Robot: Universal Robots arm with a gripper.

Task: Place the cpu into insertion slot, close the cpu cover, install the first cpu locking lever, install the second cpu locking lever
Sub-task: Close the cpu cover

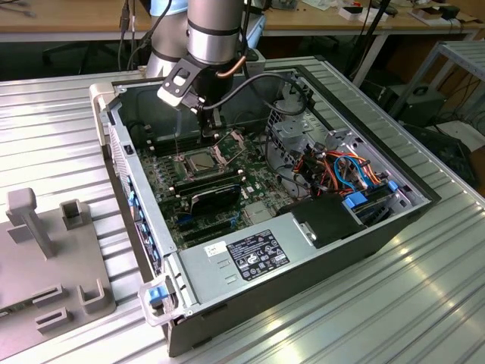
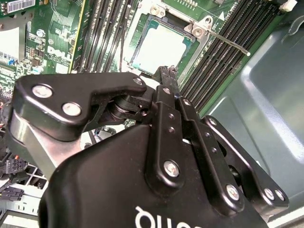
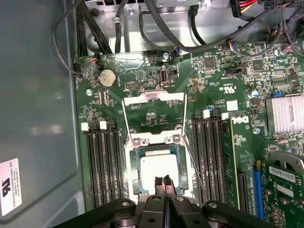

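Gripper point(image 3: 165, 182) pinched closed, empty, tips right over the cpu point(image 3: 158, 170), which sits flat in the insertion slot point(image 3: 134, 167). Cpu cover point(image 3: 154, 96) lies flipped open past its hinge; lever wire point(image 3: 194, 164) juts beside. Seems cover-closing stage: prob best to nudge the frame's far edge w/ closed tips, keeping off chip top & wire. PC case point(image 1: 121, 163) rests on ribbed metal table point(image 1: 424, 303); grey fixture point(image 1: 45, 258) at exterior view's left, wooden benches point(image 1: 76, 19) behind.
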